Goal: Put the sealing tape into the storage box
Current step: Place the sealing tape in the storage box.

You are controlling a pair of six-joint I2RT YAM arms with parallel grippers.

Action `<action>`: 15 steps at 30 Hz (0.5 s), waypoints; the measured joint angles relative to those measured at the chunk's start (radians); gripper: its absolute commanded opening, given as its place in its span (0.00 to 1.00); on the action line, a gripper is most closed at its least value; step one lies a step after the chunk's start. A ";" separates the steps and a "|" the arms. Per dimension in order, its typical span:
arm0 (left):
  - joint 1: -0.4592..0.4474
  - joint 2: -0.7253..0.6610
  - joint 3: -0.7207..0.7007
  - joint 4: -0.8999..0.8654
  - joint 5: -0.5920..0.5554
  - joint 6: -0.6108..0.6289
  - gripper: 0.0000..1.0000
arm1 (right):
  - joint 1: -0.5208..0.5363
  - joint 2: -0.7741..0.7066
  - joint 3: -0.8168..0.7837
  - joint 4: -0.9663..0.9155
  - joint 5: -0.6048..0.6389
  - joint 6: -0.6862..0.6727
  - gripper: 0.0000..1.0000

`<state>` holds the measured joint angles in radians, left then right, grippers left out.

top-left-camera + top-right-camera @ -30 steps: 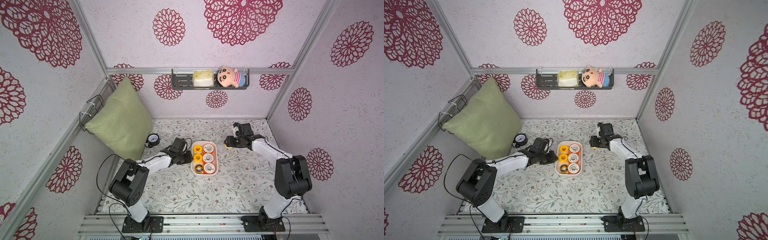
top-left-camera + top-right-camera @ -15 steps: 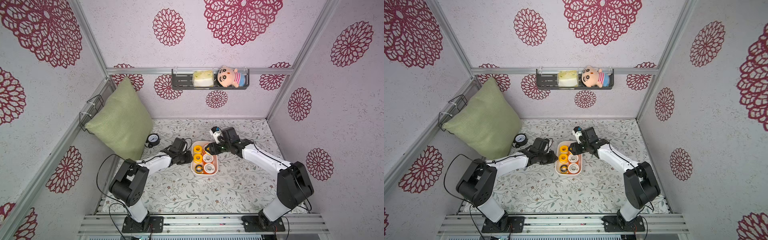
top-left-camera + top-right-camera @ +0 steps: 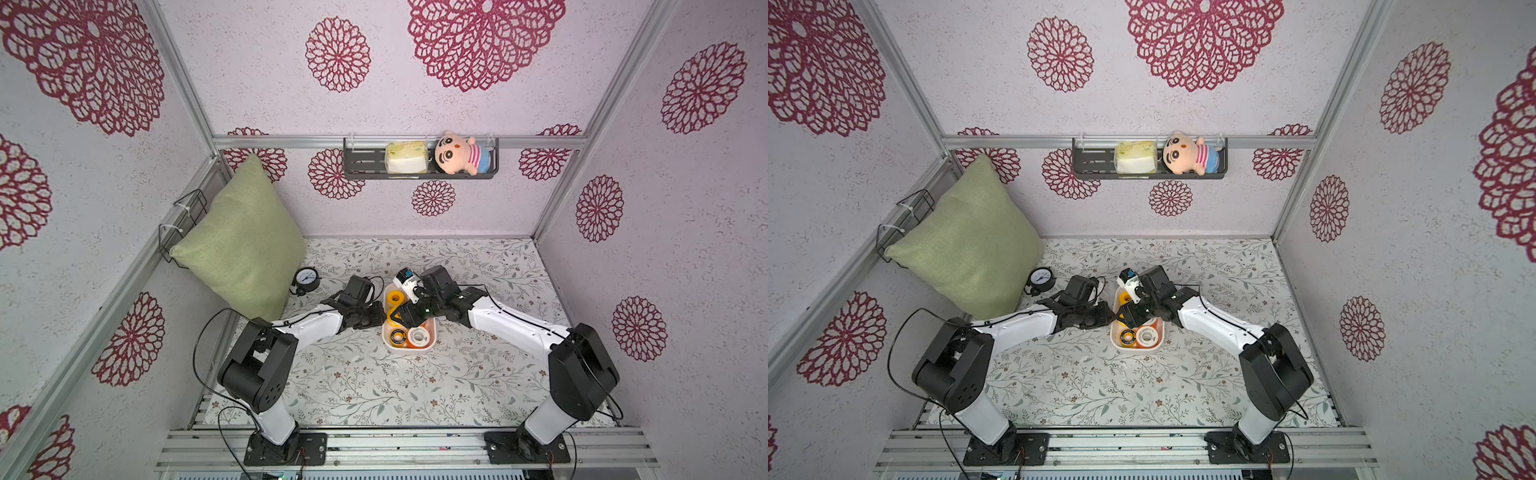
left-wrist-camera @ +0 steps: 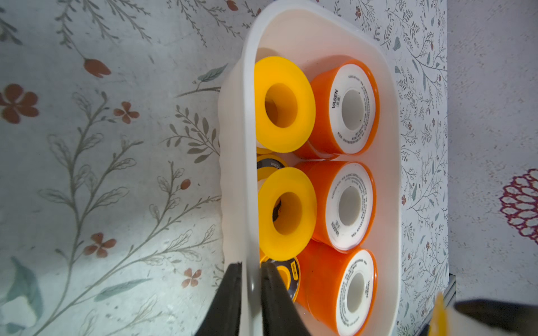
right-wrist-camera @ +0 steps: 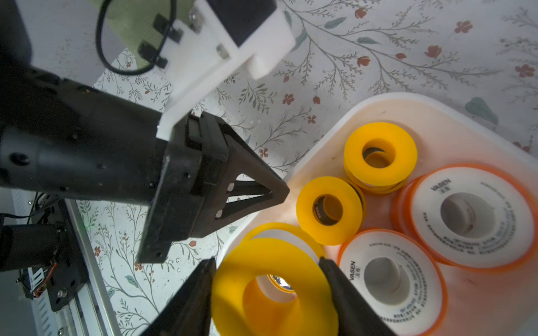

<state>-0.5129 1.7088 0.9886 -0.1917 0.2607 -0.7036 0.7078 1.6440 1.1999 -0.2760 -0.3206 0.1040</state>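
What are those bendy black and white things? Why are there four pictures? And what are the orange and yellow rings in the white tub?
They are two robot arms. Each ends in a pincer called a gripper. Two pictures look down from above on the whole flowery table. The two close-ups come from small cameras on the arms' wrists. The rings are spools of sealing tape, orange and yellow, sitting in a white storage box. The left gripper is pinched shut on the box's rim. The right gripper holds one yellow spool over the box. A green cushion and a small round gauge sit off to the side.
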 measured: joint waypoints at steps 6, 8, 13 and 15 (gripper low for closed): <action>0.000 0.000 0.000 0.000 0.000 0.000 0.18 | 0.022 0.026 -0.001 -0.015 -0.002 -0.012 0.58; 0.000 0.000 0.000 0.000 0.000 0.000 0.18 | 0.028 0.035 -0.001 -0.015 -0.002 -0.017 0.58; 0.000 0.000 0.000 0.000 0.000 0.000 0.18 | 0.038 0.059 -0.008 -0.017 0.002 -0.018 0.58; 0.000 0.000 0.000 0.000 0.000 0.000 0.18 | 0.042 0.071 -0.010 -0.020 0.002 -0.019 0.58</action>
<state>-0.5129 1.7088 0.9886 -0.1921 0.2607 -0.7036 0.7498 1.7153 1.1904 -0.2962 -0.3187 0.0849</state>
